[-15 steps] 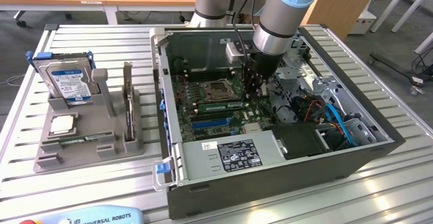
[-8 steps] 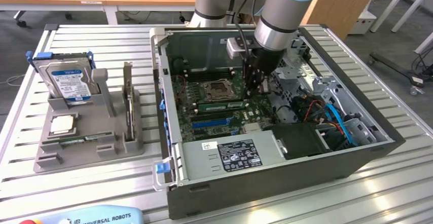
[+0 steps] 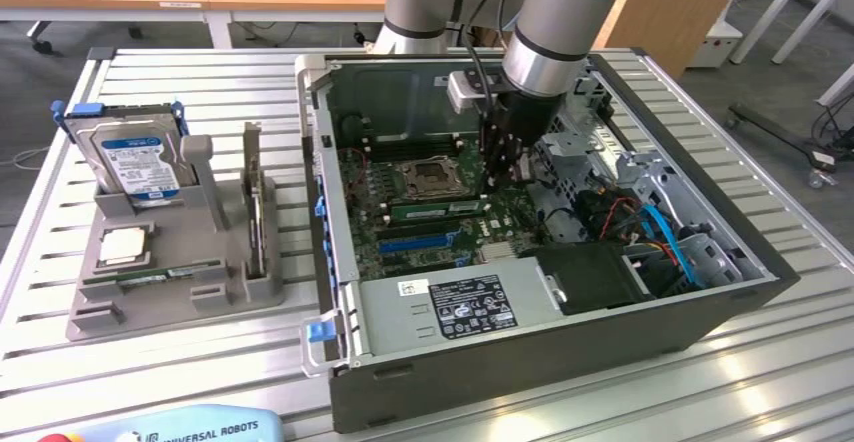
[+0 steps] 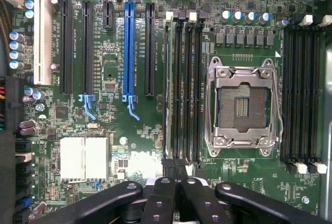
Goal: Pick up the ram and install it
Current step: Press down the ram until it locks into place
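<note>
Gripper (image 4: 176,169) fingers pinched together over memory slots (image 4: 184,89) beside the empty CPU socket (image 4: 241,105) | ram (image 4: 167,89) seated on edge in slot | open computer case (image 3: 534,362), frame centre

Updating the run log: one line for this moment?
gripper: inside PC case | ram: in slot beside CPU socket | fingers: shut
</note>
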Motion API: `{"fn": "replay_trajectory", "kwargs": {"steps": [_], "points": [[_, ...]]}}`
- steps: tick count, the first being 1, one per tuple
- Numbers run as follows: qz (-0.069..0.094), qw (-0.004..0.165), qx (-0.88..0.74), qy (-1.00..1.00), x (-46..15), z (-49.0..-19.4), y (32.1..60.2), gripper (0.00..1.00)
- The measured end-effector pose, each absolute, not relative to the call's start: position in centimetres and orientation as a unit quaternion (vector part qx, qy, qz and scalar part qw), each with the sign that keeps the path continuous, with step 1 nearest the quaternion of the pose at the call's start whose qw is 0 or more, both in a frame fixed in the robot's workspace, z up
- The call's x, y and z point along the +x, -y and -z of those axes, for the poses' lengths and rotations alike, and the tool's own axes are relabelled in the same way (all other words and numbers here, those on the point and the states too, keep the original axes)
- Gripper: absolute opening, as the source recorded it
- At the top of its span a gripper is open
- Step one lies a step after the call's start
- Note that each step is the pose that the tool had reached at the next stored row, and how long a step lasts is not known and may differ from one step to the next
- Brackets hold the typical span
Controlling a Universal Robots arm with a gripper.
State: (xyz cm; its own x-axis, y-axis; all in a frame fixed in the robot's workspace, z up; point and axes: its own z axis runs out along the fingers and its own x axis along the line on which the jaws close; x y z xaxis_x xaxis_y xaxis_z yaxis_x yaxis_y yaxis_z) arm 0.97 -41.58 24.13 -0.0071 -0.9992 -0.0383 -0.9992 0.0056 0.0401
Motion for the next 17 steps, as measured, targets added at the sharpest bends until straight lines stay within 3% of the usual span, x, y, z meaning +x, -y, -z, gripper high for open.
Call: {"fn": "replay_trajectory", "kwargs": {"steps": [17], "points": [[0.028, 0.001, 0.705, 0.709, -2.6, -24.1, 41.5, 0.10]]}}
